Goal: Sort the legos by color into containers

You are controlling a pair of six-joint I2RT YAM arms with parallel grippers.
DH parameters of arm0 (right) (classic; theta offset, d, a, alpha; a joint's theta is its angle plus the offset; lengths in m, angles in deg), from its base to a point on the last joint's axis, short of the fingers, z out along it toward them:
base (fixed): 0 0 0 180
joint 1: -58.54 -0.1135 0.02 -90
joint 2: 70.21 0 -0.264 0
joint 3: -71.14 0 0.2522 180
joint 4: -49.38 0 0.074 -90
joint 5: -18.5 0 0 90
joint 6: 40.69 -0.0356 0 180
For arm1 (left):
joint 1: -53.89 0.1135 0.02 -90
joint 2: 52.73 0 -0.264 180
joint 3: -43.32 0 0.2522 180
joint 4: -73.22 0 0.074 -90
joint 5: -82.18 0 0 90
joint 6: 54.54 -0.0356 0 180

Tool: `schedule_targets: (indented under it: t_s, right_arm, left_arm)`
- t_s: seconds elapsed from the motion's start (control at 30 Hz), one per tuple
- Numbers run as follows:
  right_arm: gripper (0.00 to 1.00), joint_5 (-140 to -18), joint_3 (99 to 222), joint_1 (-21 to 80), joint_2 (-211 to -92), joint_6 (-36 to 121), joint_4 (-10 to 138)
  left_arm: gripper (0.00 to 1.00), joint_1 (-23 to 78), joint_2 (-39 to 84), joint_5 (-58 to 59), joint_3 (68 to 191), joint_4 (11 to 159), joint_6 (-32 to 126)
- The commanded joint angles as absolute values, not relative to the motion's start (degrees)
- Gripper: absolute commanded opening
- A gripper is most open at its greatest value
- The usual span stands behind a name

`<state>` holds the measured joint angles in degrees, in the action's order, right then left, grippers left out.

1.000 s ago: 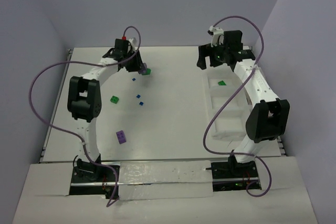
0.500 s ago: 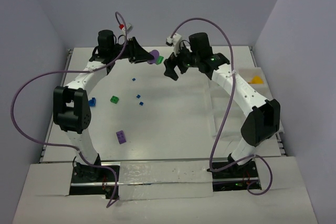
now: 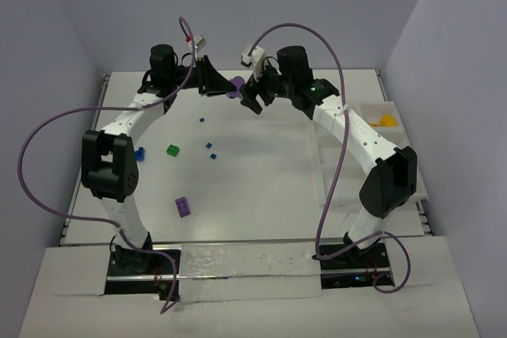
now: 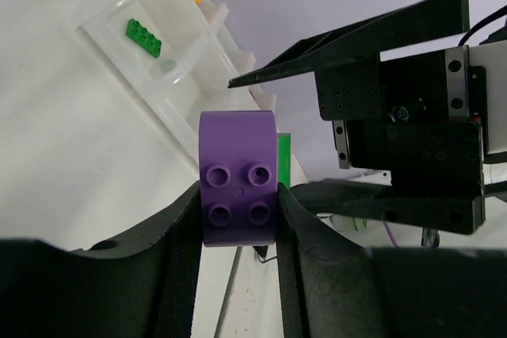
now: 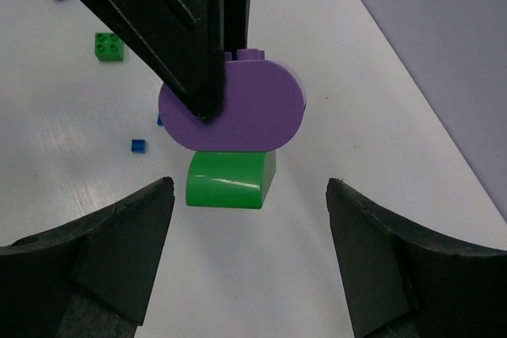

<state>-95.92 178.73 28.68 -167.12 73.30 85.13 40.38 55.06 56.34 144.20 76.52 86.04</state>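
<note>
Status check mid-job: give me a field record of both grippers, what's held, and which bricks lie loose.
Left gripper: shut on purple rounded studded brick, held in the air
Attached: green rounded brick, looks stuck to the purple one
Right gripper: open, jaws either side of the green rounded brick, not touching
Loose: loose purple brick, small green brick, blue brick, three tiny blue bricks
White divided tray: yellow piece and long green brick, separate compartments

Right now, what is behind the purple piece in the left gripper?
A green piece sits against the purple piece; the left gripper clamps the purple one. Where they join is hidden.
</note>
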Motion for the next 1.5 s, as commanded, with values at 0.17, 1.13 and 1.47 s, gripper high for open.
schedule_targets:
  t_s: [0.17, 1.13, 1.47]
  right_arm:
    - [0.53, -95.3, 181.8, 28.3, -168.3, 74.4, 82.7]
    - [0.00, -94.3, 181.9, 26.0, -169.3, 74.8, 82.1]
    - [0.00, -93.2, 174.7, 26.8, -164.2, 77.4, 83.3]
  left_arm:
    - [0.00, 39.9, 52.9, 58.5, 145.5, 75.6, 84.9]
    - [0.00, 38.2, 56.0, 60.2, 149.2, 81.0, 82.6]
    - [0.00, 41.3, 53.9, 54.8, 147.4, 79.6, 83.0]
